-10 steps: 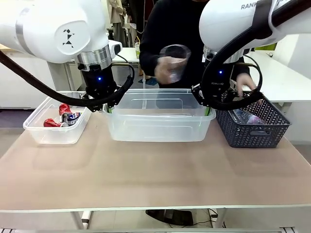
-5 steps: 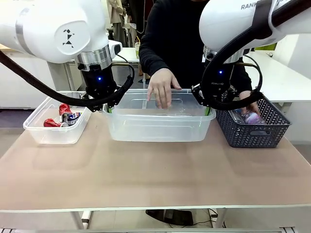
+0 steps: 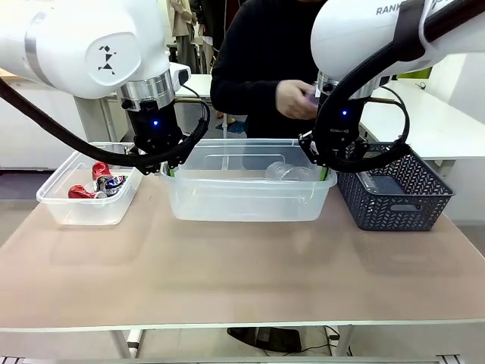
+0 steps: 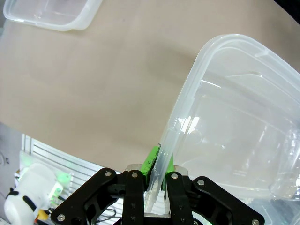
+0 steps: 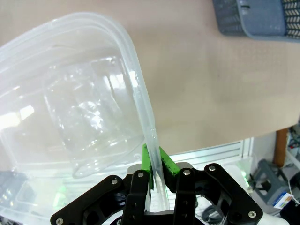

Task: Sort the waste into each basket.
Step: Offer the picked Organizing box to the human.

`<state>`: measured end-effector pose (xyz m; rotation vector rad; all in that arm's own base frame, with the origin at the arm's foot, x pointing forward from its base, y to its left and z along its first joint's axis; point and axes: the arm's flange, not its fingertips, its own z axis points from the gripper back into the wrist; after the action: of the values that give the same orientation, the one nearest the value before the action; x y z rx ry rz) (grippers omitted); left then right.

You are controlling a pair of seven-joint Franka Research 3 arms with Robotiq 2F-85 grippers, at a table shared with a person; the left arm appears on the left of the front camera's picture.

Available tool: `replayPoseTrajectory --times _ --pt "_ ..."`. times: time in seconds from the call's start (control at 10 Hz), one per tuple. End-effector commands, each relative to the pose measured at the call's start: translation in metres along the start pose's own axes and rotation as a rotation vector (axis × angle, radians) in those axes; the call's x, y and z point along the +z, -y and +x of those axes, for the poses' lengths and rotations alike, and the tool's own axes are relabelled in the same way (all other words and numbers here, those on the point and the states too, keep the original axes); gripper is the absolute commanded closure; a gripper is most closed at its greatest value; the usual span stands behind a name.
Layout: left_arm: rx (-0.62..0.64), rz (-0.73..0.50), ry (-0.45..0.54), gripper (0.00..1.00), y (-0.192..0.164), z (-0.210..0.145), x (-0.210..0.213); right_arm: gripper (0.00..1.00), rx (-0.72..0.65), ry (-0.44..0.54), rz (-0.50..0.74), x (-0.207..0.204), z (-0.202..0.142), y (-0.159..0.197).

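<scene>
Left gripper and right gripper clamp opposite rims of large clear tub. Probably steadying it under person's hand.

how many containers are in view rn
3: a small clear plastic tub holding crushed cans at the robot's left, a large clear rectangular plastic tub in the middle, and a dark grey mesh plastic basket at the right. None looks hidden.
</scene>
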<state>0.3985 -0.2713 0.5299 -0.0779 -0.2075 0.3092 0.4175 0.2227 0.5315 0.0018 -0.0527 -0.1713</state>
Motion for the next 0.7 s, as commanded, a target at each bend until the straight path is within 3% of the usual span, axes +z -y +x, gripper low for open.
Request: replayPoseTrajectory --times 0.0,0.6 --pt "0.023 -0.015 0.015 1.0 0.0034 0.0033 0.007 1.0 -0.003 -0.002 0.002 -0.0028 -0.0047 -0.0009" --pt "0.023 -0.015 0.015 1.0 0.0034 0.0033 0.007 1.0 -0.003 -0.002 0.002 -0.0028 -0.0047 -0.0009"
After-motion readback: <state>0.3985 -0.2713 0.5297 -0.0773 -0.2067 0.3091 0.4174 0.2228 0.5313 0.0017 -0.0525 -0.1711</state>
